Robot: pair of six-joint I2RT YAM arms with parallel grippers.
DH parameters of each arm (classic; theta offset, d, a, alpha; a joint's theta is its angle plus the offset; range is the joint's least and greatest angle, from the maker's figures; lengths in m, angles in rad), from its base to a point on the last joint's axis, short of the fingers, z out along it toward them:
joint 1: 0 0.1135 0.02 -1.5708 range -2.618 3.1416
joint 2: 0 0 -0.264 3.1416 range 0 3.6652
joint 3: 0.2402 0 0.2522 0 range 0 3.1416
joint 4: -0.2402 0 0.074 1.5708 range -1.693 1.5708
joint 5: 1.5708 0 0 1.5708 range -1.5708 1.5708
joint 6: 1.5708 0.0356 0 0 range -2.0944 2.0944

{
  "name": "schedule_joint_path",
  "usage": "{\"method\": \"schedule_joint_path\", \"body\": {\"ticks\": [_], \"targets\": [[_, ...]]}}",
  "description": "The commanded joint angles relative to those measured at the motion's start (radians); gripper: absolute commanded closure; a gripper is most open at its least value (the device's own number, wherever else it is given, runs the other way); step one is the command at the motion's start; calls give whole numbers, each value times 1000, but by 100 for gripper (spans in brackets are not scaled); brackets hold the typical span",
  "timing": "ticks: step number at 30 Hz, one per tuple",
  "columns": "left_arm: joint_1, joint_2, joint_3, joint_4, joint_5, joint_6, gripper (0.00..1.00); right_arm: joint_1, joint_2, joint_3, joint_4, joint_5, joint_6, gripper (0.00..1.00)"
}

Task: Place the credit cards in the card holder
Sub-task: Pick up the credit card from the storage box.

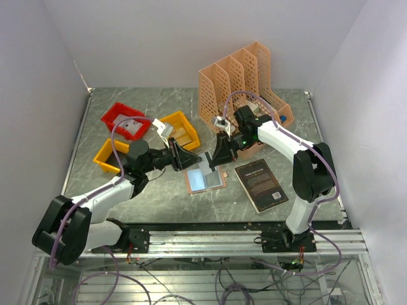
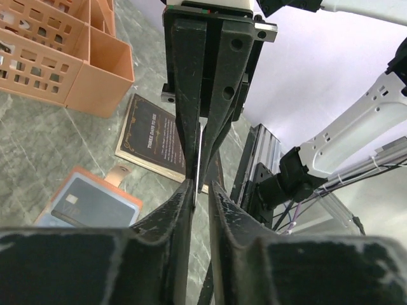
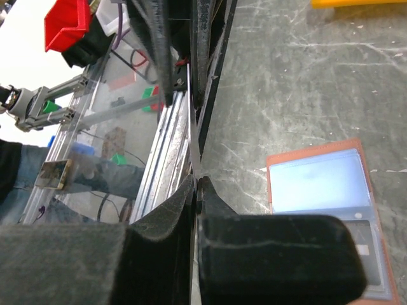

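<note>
Currently both arms meet mid-table, just above the salmon-pink leather-like folding card holder [image 1: 205,180], which lies open and flat on the grey marbled table [image 1: 159,203], pale blue-grey inner faces up.

The right gripper [image 3: 196,184] has its jaws pressed together on a thin flat credit card [image 3: 190,136]. I see that card's face from the top cam: grey w/ a black stripe. It sticks out from the right fingertips twd the left gripper [image 2: 200,187].

The left gripper's jaws are spread a little, w/ a gap plainly wider than the card. The card's free edge reaches into that gap. I can't tell if either left finger [image 2: 172,216] touches it. From the top cam the two grippers are tip to tip, w/ the card's grey face showing between and below them.

A second, dark grey card [image 2: 82,206] lies on one inner face of the holder. The other face shows bare pale blue.

A black rectangular book w/ gold lettering [image 1: 261,184] lies flat just beside the holder, on the right arm's side. The big peach lattice file organizer [image 1: 245,82] stands at the far side, behind the right arm. A red plastic bin [image 1: 124,117] and two yellow plastic bins [image 1: 180,129] sit at far left.
</note>
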Motion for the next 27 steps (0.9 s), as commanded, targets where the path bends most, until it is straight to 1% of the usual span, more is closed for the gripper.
{"method": "schedule_joint_path", "body": {"ticks": [1,6,12,18,21,26,27], "targets": [[22,27,-3,112,73,-40,77,0,-6,18,-56,3,-62,100],[23,56,-9,159,90,-64,77,1,2,24,-66,3,-72,100],[23,92,-19,236,110,-102,76,2,5,25,-66,2,-72,100],[24,123,-17,258,118,-110,80,3,7,26,-68,0,-72,100],[23,134,-15,260,122,-109,81,4,8,26,-68,0,-72,100],[23,145,-10,260,128,-105,87,6,11,28,-69,3,-72,100],[23,147,-9,258,130,-104,92,7,13,28,-70,3,-73,100]]}}
